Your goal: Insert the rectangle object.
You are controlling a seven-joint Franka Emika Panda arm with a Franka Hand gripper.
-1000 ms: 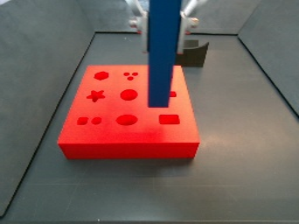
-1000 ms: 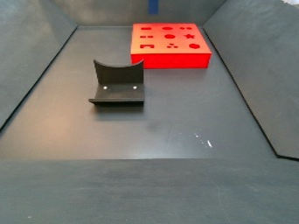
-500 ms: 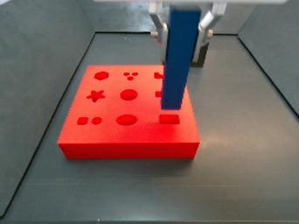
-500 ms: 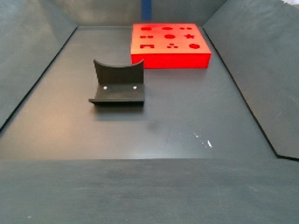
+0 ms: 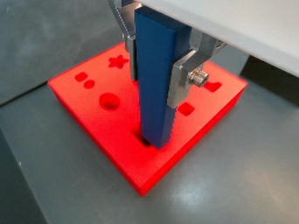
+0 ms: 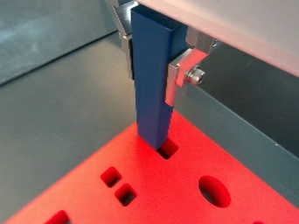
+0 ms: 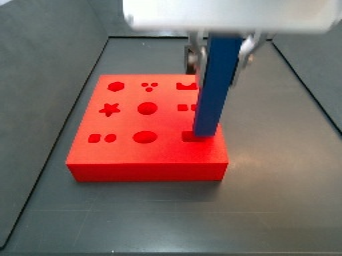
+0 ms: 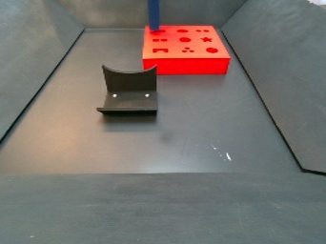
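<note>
My gripper [image 7: 222, 52] is shut on the rectangle object [image 7: 214, 85], a long blue bar held upright over the flat red block [image 7: 127, 150]. The bar's lower end sits at the rectangular hole [image 6: 170, 151] near a corner of the block. I cannot tell how deep it reaches. In both wrist views the silver fingers [image 5: 186, 77] [image 6: 180, 80] clamp the bar [image 5: 158, 87] [image 6: 152, 87] from two sides, with the gripper [image 5: 158, 63] [image 6: 152, 59] above the block [image 5: 100, 118] [image 6: 70, 197]. In a side view only the bar's lower part [image 8: 152, 14] shows above the block [image 8: 192, 63].
The red block has several other shaped holes, among them a star [image 7: 112, 109] and a circle [image 7: 147, 108]. A small dark grey curved holder [image 8: 128, 91] stands on the dark floor away from the block. Grey walls [image 8: 45, 57] enclose the floor.
The gripper has moved the blue bar across the block and lowered it, so its lower end now sits at the rectangular hole. The bar now reaches further down in the other side view.
</note>
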